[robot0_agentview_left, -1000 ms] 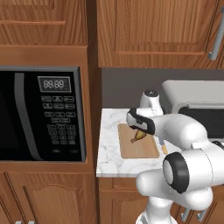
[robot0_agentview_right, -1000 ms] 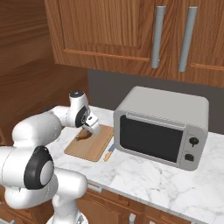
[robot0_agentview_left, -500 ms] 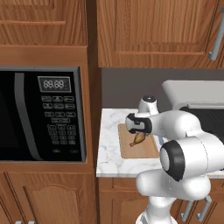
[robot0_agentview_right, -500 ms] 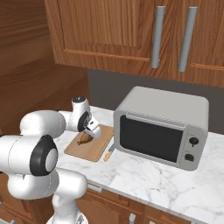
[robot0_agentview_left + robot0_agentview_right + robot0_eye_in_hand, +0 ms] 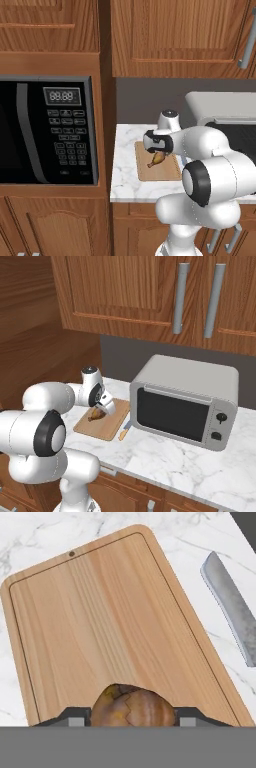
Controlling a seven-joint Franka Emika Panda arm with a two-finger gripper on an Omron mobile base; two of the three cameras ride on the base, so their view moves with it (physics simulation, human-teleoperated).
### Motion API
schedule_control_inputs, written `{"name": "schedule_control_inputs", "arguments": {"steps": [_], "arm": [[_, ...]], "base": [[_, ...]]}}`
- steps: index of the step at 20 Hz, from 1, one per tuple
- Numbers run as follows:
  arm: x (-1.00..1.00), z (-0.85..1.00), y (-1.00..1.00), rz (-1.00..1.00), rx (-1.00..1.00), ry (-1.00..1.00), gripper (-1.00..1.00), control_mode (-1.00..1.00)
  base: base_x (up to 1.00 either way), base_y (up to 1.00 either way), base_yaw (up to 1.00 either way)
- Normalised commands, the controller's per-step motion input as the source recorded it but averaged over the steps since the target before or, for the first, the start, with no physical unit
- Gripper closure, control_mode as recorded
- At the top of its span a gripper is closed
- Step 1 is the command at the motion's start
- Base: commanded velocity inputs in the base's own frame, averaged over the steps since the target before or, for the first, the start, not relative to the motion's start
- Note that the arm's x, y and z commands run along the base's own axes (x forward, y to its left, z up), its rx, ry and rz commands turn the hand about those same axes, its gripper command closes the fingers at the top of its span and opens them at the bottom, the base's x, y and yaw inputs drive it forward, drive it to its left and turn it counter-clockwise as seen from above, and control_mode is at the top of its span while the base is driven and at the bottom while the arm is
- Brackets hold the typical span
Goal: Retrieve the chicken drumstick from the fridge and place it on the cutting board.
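— Over the board (image 5: 158, 168), is the drumstick (image 5: 157, 158) down yet?
— No; the end effector (image 5: 131, 722) is clamped on it, just above the board's wood.
— What could spoil this?
— I'd judge a release from height: it may roll toward the knife (image 5: 231, 607) beside the board, or off onto the counter (image 5: 165, 456).
— Cause?
— Its rounded end.

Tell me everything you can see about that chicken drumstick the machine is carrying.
The chicken drumstick is small, golden-brown and roasted-looking, with cracked skin on its plump end. The gripper is shut on that plump end, and the narrow end slants downward. It hangs over the light wooden cutting board on the marble counter; whether its tip touches the wood cannot be told.
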Motion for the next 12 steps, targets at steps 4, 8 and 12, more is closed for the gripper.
{"name": "schedule_control_inputs", "arguments": {"steps": [4,8,12], "arm": [[0.0,0.0,0.0,0.0,0.0,0.0,-1.0,-1.0],[0.0,0.0,0.0,0.0,0.0,0.0,-1.0,-1.0],[0.0,0.01,0.0,0.0,0.0,0.0,-1.0,-1.0]], "base": [[0.0,0.0,0.0],[0.0,0.0,0.0],[0.0,0.0,0.0]]}}
